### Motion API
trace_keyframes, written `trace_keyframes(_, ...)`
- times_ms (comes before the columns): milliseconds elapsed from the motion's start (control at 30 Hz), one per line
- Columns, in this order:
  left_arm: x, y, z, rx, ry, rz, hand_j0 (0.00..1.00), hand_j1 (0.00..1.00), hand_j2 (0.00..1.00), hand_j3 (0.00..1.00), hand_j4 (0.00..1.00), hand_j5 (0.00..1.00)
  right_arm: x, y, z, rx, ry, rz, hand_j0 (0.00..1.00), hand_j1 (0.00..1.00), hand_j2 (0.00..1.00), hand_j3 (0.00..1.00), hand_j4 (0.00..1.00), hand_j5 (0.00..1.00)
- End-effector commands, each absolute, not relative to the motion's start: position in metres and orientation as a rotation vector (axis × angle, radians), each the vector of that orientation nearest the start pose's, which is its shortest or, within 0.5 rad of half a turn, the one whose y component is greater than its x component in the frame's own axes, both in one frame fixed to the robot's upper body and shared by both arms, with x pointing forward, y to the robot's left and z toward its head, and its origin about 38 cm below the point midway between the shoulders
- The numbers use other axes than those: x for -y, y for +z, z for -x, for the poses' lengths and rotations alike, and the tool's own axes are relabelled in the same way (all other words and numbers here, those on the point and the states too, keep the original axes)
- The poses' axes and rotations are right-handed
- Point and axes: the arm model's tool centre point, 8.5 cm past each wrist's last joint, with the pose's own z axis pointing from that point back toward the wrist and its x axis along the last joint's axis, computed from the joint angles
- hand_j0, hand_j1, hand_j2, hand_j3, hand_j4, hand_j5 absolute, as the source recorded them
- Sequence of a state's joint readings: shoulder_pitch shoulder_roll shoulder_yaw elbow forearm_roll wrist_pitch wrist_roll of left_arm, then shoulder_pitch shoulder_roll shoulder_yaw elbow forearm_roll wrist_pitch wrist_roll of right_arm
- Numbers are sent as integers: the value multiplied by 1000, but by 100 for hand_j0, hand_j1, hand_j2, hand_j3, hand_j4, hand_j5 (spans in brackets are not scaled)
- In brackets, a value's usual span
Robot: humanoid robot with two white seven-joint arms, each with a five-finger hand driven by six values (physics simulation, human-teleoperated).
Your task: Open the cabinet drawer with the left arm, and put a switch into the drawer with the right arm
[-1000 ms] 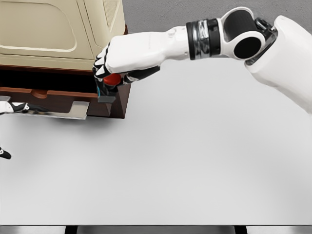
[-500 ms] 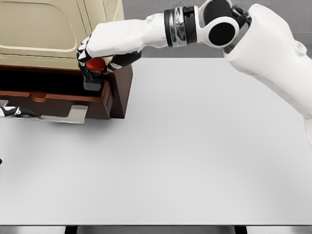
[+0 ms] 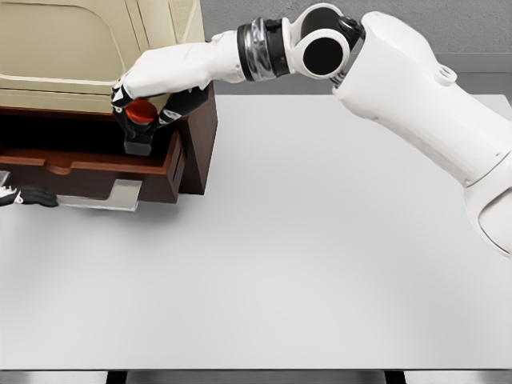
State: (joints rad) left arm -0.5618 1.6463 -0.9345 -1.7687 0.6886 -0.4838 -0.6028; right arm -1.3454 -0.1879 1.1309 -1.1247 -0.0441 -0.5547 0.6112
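Note:
The cabinet point(image 3: 88, 48) stands at the back left with its brown drawer point(image 3: 96, 172) pulled out. Over the drawer's right end my right hand point(image 3: 142, 108) reaches from the right and is shut on the switch point(image 3: 141, 124), a dark grey box with a red button on top. The switch's lower end hangs inside the drawer's opening, above its floor. Only dark fingertips point(image 3: 34, 196) of my left hand show at the left edge, lying at the metal handle plate point(image 3: 108, 194) on the drawer's front.
The white table point(image 3: 320, 264) stretches to the right and front. The cream cabinet body overhangs the drawer's back part. The drawer's right wall point(image 3: 198, 144) stands just right of my hand.
My right hand has carried the switch leftward and back, from over the drawer's front right corner to inside the drawer's opening. The drawer stays pulled out and the left fingertips stay at its handle.

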Motion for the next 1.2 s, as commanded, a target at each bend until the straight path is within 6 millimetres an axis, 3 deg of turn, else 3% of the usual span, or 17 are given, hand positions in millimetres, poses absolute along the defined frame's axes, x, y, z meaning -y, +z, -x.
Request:
trace_keyframes(0, -439, 295, -298, 1144, -1559, 76, 100, 100, 100, 100, 100, 100, -20, 343, -478, -1980, -2692, 76, 43, 43, 43, 43, 43, 43)
trace_keyframes(233, -438, 298, -298, 1155, -1568, 72, 100, 100, 100, 100, 100, 100, -28, 337, -476, -1941, -2702, 79, 43, 43, 43, 43, 43, 43)
trace_keyframes(500, -436, 309, -298, 1200, -1603, 64, 100, 100, 100, 100, 100, 100, -46, 347, -435, -1826, -2556, 138, 43, 43, 43, 43, 43, 43)
trace_keyframes(833, -435, 319, -298, 1232, -1624, 54, 100, 100, 100, 100, 100, 100, -47, 352, -435, -1802, -2549, 89, 43, 43, 43, 43, 43, 43)
trace_keyframes(967, -431, 340, -300, 1326, -1642, 46, 100, 100, 100, 100, 100, 100, -44, 360, -436, -1805, -2537, 68, 43, 43, 43, 43, 43, 43)
trace_keyframes(1100, -433, 365, -301, 1382, -1616, 13, 100, 100, 100, 100, 100, 100, -32, 364, -451, -1842, -2564, -4, 43, 43, 43, 43, 43, 43)
trace_keyframes(1167, -432, 366, -302, 1391, -1613, 15, 100, 100, 100, 100, 100, 100, -29, 362, -458, -1853, -2588, -16, 43, 43, 43, 43, 43, 43)
